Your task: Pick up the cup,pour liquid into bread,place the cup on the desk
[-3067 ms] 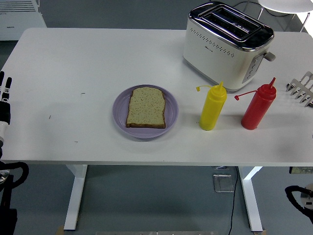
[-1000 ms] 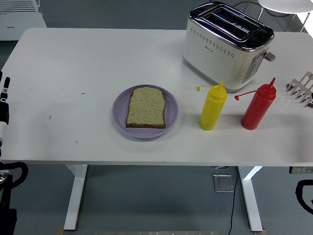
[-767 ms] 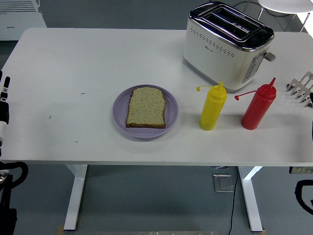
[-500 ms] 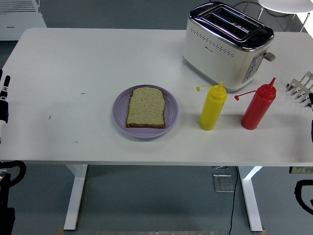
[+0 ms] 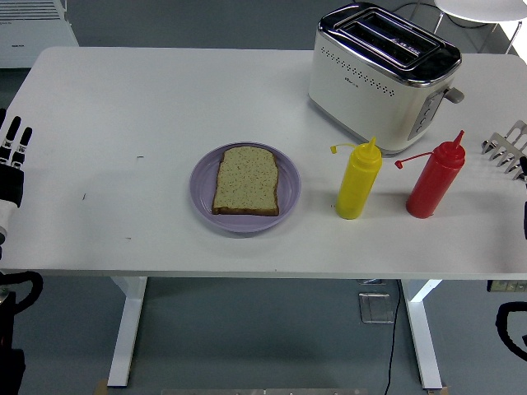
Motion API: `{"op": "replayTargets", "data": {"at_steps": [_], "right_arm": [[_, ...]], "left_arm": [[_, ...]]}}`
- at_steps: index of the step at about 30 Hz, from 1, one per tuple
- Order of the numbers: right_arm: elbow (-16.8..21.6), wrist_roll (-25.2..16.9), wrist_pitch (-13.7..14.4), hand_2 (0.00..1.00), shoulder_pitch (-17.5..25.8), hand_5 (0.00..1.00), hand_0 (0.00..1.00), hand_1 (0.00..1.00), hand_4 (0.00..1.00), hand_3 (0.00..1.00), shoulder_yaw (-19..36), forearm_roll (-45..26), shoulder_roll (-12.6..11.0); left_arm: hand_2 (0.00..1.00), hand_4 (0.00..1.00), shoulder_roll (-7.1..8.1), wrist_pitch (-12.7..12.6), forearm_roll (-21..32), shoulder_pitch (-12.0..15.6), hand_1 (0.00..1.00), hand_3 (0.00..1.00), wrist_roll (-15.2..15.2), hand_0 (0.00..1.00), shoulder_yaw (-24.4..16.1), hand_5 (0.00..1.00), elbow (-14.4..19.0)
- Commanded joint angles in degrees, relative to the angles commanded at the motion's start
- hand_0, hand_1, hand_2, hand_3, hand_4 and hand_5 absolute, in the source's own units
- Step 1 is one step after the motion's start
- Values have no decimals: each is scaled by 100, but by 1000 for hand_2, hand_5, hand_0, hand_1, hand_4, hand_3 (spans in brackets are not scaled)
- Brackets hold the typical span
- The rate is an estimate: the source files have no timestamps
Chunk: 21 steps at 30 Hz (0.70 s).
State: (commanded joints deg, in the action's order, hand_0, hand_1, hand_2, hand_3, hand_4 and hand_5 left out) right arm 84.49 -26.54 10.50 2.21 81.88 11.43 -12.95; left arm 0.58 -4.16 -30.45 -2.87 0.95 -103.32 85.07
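A slice of bread (image 5: 246,179) lies flat on a purple plate (image 5: 202,188) at the middle of the white table (image 5: 123,99). To its right stand a yellow squeeze bottle (image 5: 358,181) and a red squeeze bottle (image 5: 434,181), both upright with their caps flipped off to the left. No cup shows. My left hand (image 5: 11,164) is at the picture's left edge, fingers straight and holding nothing, far from the plate. Only a dark sliver of my right hand (image 5: 524,169) shows at the right edge, well right of the red bottle.
A white and chrome toaster (image 5: 379,78) stands at the back right, close behind the two bottles. A metal toast rack (image 5: 509,146) sits at the right edge, beside the right hand's sliver.
My left hand has shifted a little rightward, showing more of its fingers. A sliver of my right hand has come in at the right edge. Bread and bottles have not moved.
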Motion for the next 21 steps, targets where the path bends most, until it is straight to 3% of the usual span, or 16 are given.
{"op": "replayTargets", "data": {"at_steps": [21], "right_arm": [[-28,-4,2,698,20,516,780,694,540,693,-27,19,0]], "left_arm": [[734,496,0,199,-139,8,748,724,-100,812,37,998,-4]]}}
